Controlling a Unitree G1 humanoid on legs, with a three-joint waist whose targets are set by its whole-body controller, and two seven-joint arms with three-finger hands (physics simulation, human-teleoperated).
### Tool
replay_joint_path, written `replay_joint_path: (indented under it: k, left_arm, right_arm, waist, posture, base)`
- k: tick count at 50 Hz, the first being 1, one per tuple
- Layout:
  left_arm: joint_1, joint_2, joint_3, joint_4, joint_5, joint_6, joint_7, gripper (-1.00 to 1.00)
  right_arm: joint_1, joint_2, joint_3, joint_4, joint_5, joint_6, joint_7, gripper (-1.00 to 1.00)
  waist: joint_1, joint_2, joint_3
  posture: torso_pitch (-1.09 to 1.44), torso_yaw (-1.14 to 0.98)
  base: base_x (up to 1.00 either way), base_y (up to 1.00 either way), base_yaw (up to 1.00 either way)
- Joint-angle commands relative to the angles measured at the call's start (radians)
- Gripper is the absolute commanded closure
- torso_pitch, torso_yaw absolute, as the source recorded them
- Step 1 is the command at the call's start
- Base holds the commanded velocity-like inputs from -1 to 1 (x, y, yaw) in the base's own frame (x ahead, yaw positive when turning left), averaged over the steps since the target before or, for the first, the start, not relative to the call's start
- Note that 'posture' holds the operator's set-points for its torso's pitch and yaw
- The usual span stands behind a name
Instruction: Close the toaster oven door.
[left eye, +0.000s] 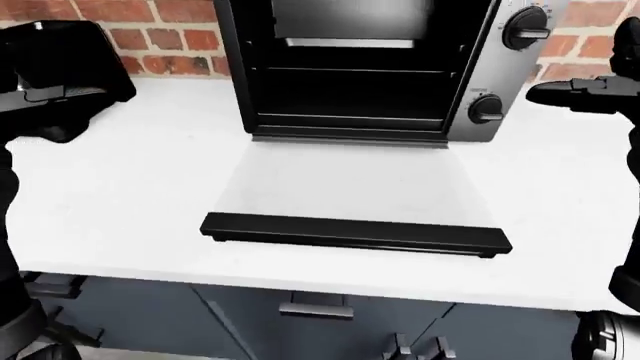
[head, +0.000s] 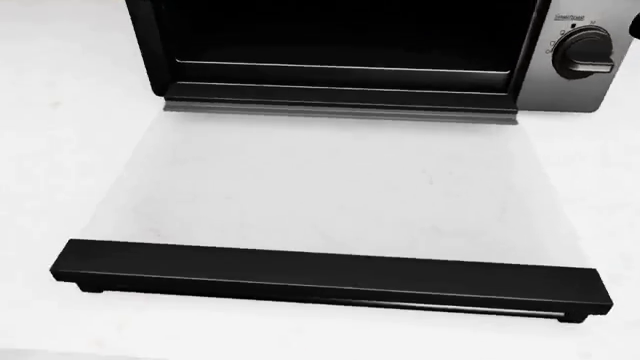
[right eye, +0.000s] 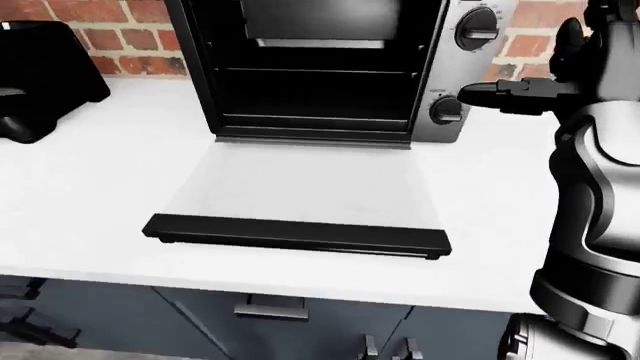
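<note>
The toaster oven stands at the top of the white counter, its cavity dark and open. Its glass door lies folded down flat on the counter, with the black handle bar along the near edge. My right hand hovers to the right of the oven beside its lower knob, fingers stretched out, holding nothing. My left hand hangs at the far left, well away from the door, fingers extended.
A black appliance sits on the counter left of the oven, against the brick wall. Dark cabinet drawers run below the counter edge. My right forearm fills the right side of the right-eye view.
</note>
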Motion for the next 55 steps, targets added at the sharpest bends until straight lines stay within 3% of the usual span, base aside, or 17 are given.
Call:
replay_joint_path:
  k: [1,2,3,4,6,8,9,10,15,17,19,27,35,55]
  left_arm:
    - [-0.027,0.023,0.018,-0.025,0.002,-0.029,0.000,-1.00]
    - [-0.026,0.023,0.018,-0.025,0.002,-0.029,0.000,-1.00]
    - [-0.027,0.022,0.018,-0.025,0.002,-0.028,0.000,-1.00]
    - [-0.026,0.022,0.018,-0.025,0.002,-0.029,0.000,-1.00]
    - [-0.026,0.023,0.019,-0.023,0.002,-0.029,0.001,-1.00]
    - [-0.026,0.023,0.019,-0.021,0.003,-0.031,0.000,-1.00]
    - [-0.025,0.023,0.019,-0.021,0.003,-0.032,0.000,-1.00]
    - [-0.025,0.023,0.019,-0.021,0.004,-0.033,0.000,-1.00]
    - [-0.032,0.026,0.021,-0.012,0.003,-0.039,0.007,-1.00]
    - [-0.031,0.027,0.018,-0.008,0.010,-0.051,0.010,-1.00]
    - [-0.035,0.023,0.022,-0.009,0.000,-0.056,0.010,-1.00]
    - [-0.030,0.036,0.020,-0.003,0.003,-0.069,0.004,-1.00]
    - [-0.025,0.040,0.029,0.003,-0.019,-0.071,0.010,-1.00]
    - [-0.033,0.048,0.024,0.020,-0.028,-0.063,0.023,-1.00]
  right_arm:
    - [-0.037,-0.019,-0.008,-0.039,0.002,-0.029,-0.007,-1.00]
    - [-0.046,-0.014,-0.015,-0.038,0.013,0.005,-0.028,-1.00]
    - [-0.047,-0.016,-0.009,-0.029,0.013,0.009,-0.031,-1.00]
    - [-0.047,-0.017,-0.007,-0.028,0.010,0.036,-0.049,-1.00]
    - [-0.049,-0.014,-0.017,-0.019,0.040,0.042,-0.049,-1.00]
    - [-0.056,-0.018,-0.018,-0.009,0.054,0.054,-0.061,-1.00]
    - [-0.065,-0.016,-0.018,0.001,0.060,0.059,-0.074,-1.00]
    - [-0.067,-0.018,-0.018,-0.001,0.071,0.064,-0.077,-1.00]
    - [-0.070,-0.030,-0.015,0.003,0.083,0.046,-0.098,-1.00]
    - [-0.083,-0.020,-0.043,0.008,0.133,0.098,-0.131,-1.00]
    - [-0.079,-0.036,-0.029,0.006,0.129,0.068,-0.138,-1.00]
    - [-0.038,-0.062,0.007,0.002,0.039,-0.010,-0.090,-1.00]
    - [-0.018,-0.049,0.003,0.002,-0.060,-0.061,-0.028,-1.00]
    - [0.125,-0.026,-0.061,-0.066,-0.176,-0.132,0.096,-1.00]
  waist:
    - [0.005,0.000,-0.026]
    - [0.004,0.010,-0.028]
    - [-0.027,0.024,-0.023]
    - [-0.011,0.015,-0.012]
    - [-0.031,0.044,-0.010]
    - [-0.042,0.095,-0.021]
    - [-0.052,0.101,-0.023]
    - [-0.042,0.086,-0.003]
    - [-0.040,0.060,-0.014]
    - [-0.038,0.059,-0.018]
    - [-0.037,0.057,-0.020]
    - [-0.035,0.051,-0.026]
    - [-0.036,0.050,-0.027]
    - [-0.041,0.046,-0.025]
  posture:
    - [0.00,0.00]
    - [0.00,0.00]
    - [0.00,0.00]
    - [0.00,0.00]
    - [0.00,0.00]
    - [0.00,0.00]
    - [0.00,0.00]
    - [0.00,0.00]
    - [0.00,0.00]
    - [0.00,0.00]
    - [0.00,0.00]
    - [0.00,0.00]
    - [0.00,0.00]
    - [0.00,0.00]
  base:
    - [0.00,0.00,1.00]
    - [0.00,0.00,1.00]
    - [0.00,0.17,0.00]
    - [0.00,0.00,0.00]
    - [0.00,0.00,0.00]
    - [0.00,0.00,0.00]
    - [0.00,0.00,0.00]
    - [0.00,0.00,0.00]
    - [0.00,0.00,0.00]
    - [0.00,0.00,0.00]
    - [0.00,0.00,0.00]
    - [0.00,0.00,0.00]
    - [0.00,0.00,0.00]
    - [0.00,0.00,0.00]
